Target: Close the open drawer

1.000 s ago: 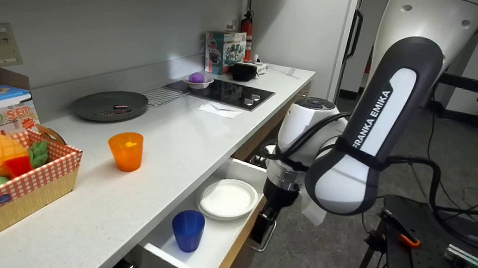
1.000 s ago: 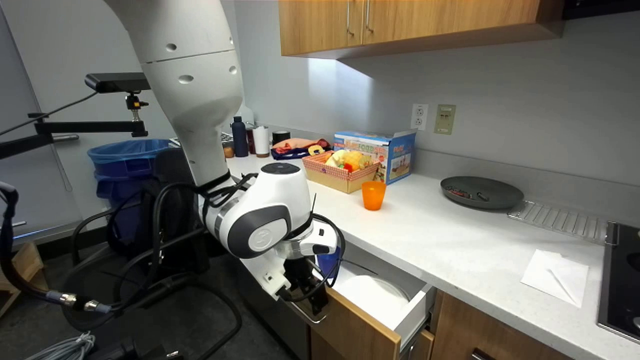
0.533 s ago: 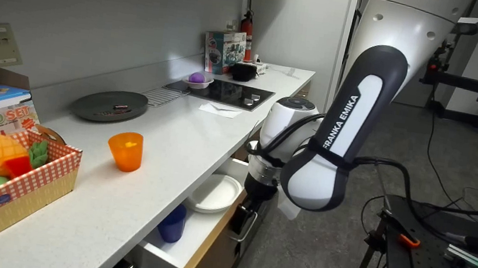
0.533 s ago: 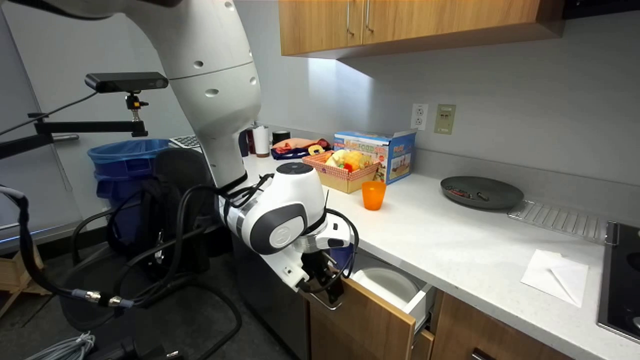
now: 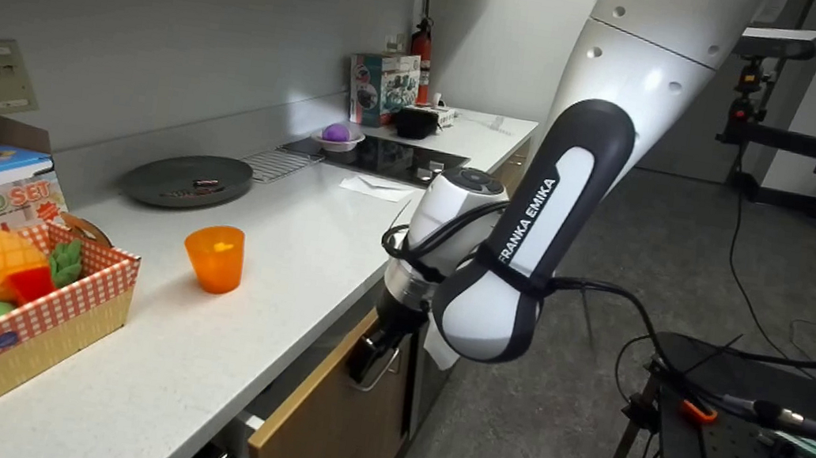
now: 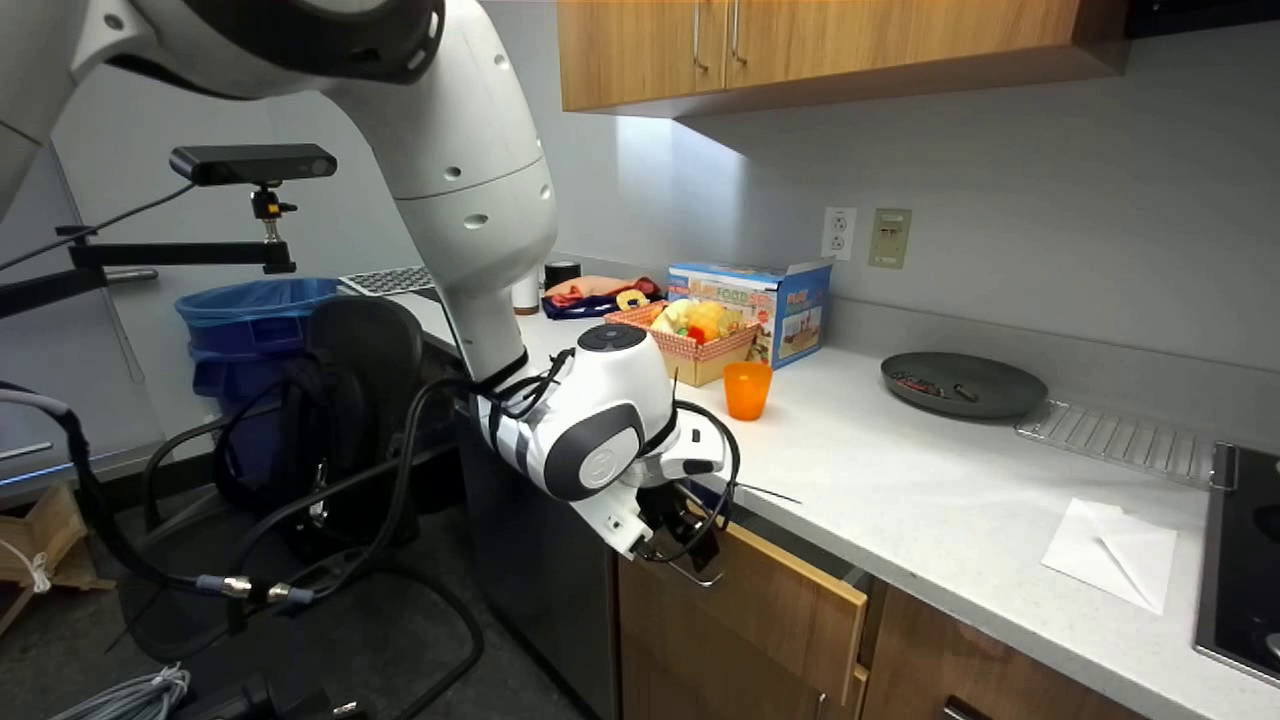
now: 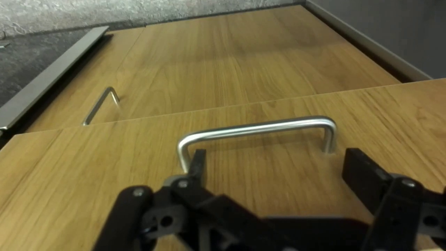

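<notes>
You had your gripper (image 7: 278,167) spread wide, near the shiny handle (image 7: 258,129) on the wooden drawer (image 7: 104,167).

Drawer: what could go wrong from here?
Snag: in the wrist view, one finger of the open pincer appears close to an end of the handle and may catch it.
Slip: the pincer is near the top edge of the drawer, so it might ride over.
Cable: the black cable loops near the counter and could hook its edge.
</notes>
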Robot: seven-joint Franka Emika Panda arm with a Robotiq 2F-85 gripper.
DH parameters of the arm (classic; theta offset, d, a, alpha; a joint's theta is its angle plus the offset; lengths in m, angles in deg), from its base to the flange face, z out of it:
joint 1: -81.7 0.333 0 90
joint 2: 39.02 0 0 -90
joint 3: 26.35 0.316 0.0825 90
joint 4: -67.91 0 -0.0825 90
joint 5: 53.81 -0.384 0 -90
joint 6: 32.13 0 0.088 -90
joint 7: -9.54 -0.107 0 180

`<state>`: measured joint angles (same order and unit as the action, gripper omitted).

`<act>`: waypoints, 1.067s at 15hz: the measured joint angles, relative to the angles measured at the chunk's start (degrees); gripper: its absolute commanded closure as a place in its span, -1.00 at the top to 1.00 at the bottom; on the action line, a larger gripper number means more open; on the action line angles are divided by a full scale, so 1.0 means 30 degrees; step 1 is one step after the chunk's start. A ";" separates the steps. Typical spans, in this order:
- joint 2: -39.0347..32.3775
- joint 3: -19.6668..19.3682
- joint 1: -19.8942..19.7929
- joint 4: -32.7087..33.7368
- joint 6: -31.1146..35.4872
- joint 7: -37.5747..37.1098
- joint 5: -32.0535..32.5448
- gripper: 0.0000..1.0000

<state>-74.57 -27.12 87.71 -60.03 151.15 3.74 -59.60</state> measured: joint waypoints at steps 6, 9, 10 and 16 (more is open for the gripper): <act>-0.1540 0.0033 0.0617 0.1665 0.2950 -0.0728 -0.0443 1.00; -0.2004 0.0030 0.0952 0.1884 0.4072 -0.0746 -0.0838 1.00; -0.2102 0.0030 0.1020 0.1886 0.4309 -0.0746 -0.0938 1.00; -0.2238 0.0044 0.1361 0.1870 0.4549 -0.0740 -0.1046 1.00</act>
<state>-81.29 -26.99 91.80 -54.42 164.80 1.52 -62.73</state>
